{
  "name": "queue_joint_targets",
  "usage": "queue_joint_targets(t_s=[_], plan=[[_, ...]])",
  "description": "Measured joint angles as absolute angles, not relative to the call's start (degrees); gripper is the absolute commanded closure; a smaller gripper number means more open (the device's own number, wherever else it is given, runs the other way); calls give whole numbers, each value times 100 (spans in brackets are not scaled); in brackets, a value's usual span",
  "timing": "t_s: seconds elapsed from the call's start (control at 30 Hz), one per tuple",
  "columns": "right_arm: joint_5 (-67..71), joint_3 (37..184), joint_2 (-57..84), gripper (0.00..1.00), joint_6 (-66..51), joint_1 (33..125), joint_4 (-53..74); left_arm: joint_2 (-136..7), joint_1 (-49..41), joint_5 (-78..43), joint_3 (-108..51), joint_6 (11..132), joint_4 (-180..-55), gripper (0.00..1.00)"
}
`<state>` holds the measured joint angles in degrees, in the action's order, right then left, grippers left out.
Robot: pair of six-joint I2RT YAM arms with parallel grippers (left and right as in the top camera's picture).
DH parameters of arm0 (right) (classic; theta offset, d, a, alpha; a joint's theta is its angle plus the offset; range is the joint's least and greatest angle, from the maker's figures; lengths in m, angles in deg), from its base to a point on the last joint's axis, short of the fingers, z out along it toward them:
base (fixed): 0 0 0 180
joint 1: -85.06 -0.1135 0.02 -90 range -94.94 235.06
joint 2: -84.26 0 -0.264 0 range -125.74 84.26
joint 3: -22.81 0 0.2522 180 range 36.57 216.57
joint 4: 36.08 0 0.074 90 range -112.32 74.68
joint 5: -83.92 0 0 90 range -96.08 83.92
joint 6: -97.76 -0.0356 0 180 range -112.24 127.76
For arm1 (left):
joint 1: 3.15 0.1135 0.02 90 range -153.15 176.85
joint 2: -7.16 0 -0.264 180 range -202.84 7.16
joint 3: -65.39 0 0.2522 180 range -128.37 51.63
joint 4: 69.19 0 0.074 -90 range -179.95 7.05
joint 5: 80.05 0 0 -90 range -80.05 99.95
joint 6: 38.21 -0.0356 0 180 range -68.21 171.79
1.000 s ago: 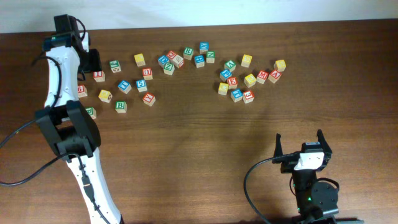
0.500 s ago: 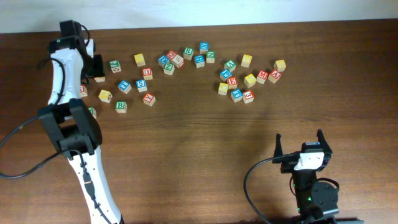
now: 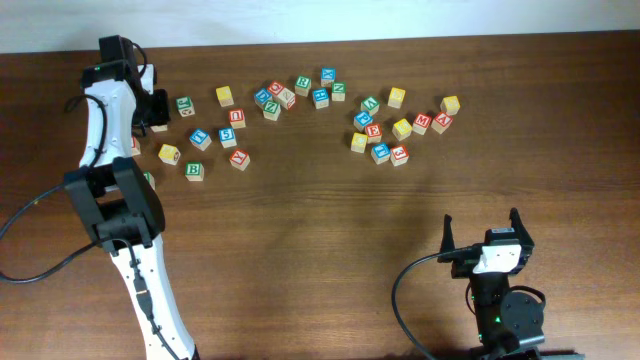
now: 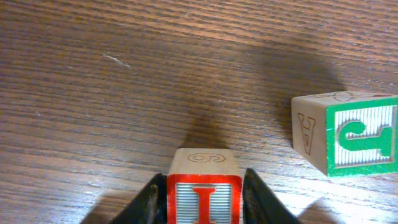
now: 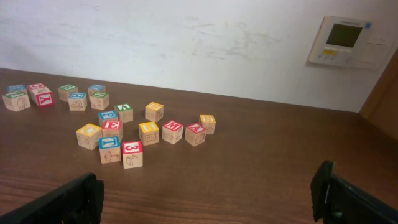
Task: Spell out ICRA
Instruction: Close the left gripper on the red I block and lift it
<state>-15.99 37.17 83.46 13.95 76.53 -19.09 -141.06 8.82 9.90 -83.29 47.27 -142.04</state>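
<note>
In the left wrist view the red-lettered I cube (image 4: 203, 198) sits on the table between my left gripper's (image 4: 203, 194) black fingers, which press against both its sides. From overhead, my left gripper (image 3: 156, 112) stands over that cube at the far left and hides most of it. A green R cube (image 3: 303, 83) lies in the middle cluster. A red A cube (image 3: 441, 122) lies in the right cluster. Several yellow-faced cubes are scattered about, and I cannot tell which one is the C. My right gripper (image 3: 481, 222) rests open and empty near the front right.
A green-faced cube (image 4: 348, 134) stands just right of the I cube. Other letter and digit cubes spread along the back in a left group (image 3: 199, 138) and a right group (image 3: 380, 130). The wall runs behind the table (image 5: 249, 155).
My left gripper has shifted slightly over the I cube, now covering it from above, and its fingers have closed in on the cube's sides. The right arm has not moved.
</note>
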Motion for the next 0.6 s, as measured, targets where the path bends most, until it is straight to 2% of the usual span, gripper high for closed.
queue_joint_targets(t_s=[0.17, 0.33, 0.6], plan=[[-1601, 3717, 8346, 2, 1397, 7653, -1907, -14124, 884, 951, -8337, 4723, -14202, 79], [-1599, 3717, 8346, 2, 1397, 7653, -1909, -14141, 884, 926, -8399, 4723, -14202, 78], [-1599, 3717, 8346, 2, 1397, 7653, -1907, -13883, 884, 898, -8648, 4791, -14919, 78]])
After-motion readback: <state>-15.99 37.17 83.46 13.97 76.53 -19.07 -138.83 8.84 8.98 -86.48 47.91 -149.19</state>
